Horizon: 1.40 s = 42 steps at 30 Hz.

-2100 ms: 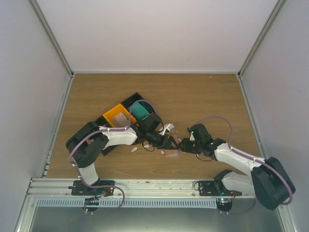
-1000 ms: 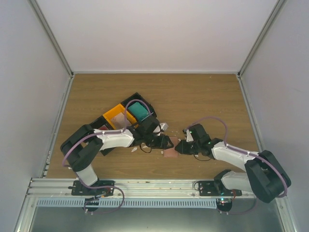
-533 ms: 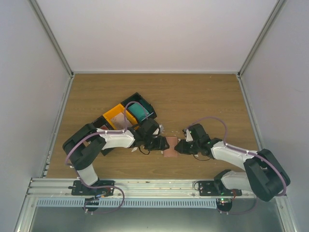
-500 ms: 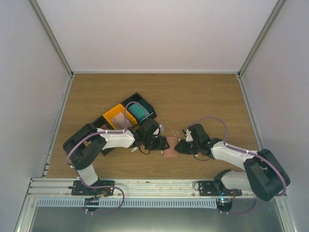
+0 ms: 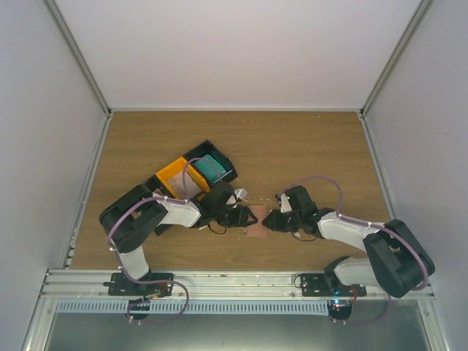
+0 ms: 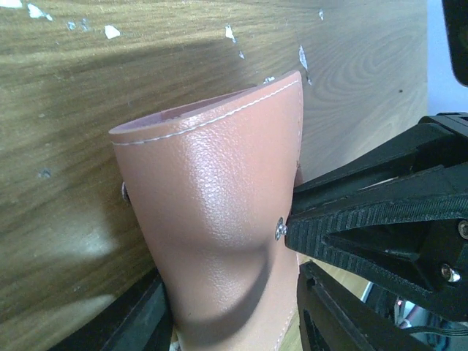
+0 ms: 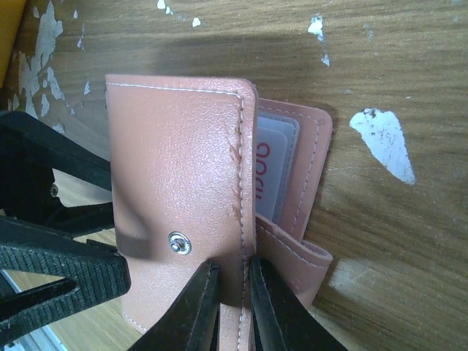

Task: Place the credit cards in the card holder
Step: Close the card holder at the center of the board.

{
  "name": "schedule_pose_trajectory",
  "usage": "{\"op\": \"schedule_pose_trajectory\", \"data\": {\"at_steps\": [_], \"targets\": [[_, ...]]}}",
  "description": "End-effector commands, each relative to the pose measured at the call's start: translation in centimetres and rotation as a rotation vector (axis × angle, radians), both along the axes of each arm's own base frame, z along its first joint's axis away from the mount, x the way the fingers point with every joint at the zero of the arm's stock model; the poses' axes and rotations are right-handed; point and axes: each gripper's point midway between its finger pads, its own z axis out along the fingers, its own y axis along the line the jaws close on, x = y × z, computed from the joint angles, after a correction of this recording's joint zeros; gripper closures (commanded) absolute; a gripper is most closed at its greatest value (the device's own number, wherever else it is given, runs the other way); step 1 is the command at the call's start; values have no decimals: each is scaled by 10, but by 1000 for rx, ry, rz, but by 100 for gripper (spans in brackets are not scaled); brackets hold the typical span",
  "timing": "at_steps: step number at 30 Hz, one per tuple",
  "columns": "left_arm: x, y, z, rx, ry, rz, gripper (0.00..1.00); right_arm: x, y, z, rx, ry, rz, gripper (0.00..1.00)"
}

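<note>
Midway along the counter, nearer its front edge than its back: the card holder, salmon-pink grained leather with pale stitching and a metal snap stud. Caught between the two grippers, tip facing tip.

Pinched by the right gripper, almost closed, on the stitched edge of the front flap, just beside the stud. Clasped by the left gripper, set wide, both fingers at the same long edge of the holder, the leather curling between them.

Tucked into the inner pocket behind the lifted flap: a pale credit card with red lettering running sideways, half covered. Only a few rounded characters on show, something like "OOS"; too little to read as a word.

Toward the counter's left side, behind the left arm: an orange bin touching a black bin with something teal inside. Just behind the left gripper, white scraps.
</note>
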Motion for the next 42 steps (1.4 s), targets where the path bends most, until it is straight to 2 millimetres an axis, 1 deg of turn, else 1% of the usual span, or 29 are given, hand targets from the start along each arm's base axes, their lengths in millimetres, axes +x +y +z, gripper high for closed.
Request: {"op": "schedule_pose_trajectory", "data": {"at_steps": [1,12,19,23,27,29,31,33,34,37,40,42], "targets": [[-29,1,-34,-3,75,-101,53,-22,-28,-48,-153,113,-28,86],[-32,-17,-5,-180,92,-158,59,-22,-24,-47,-118,112,-22,86],[-41,-27,23,-339,150,-187,60,-24,-24,-49,-102,122,-34,86],[-41,-29,33,-372,160,-180,60,-26,-23,-50,-91,127,-39,86],[-40,-31,42,-384,146,-177,63,-27,-23,-51,-85,136,-42,86],[-39,-32,42,-373,134,-177,66,-27,-22,-50,-82,134,-42,86],[-37,-32,39,-349,128,-174,73,-26,-21,-48,-74,127,-40,86],[-37,-31,36,-330,120,-173,82,-24,-20,-44,-67,108,-40,85],[-37,-30,34,-315,122,-171,88,-22,-20,-41,-64,94,-41,85],[-34,-28,33,-279,95,-172,99,-15,-23,-30,-77,49,-54,81],[-32,-25,38,-254,69,-179,100,-6,-29,-14,-106,-8,-77,76],[-29,-23,47,-250,48,-185,100,3,-33,2,-124,-64,-100,74]]}}
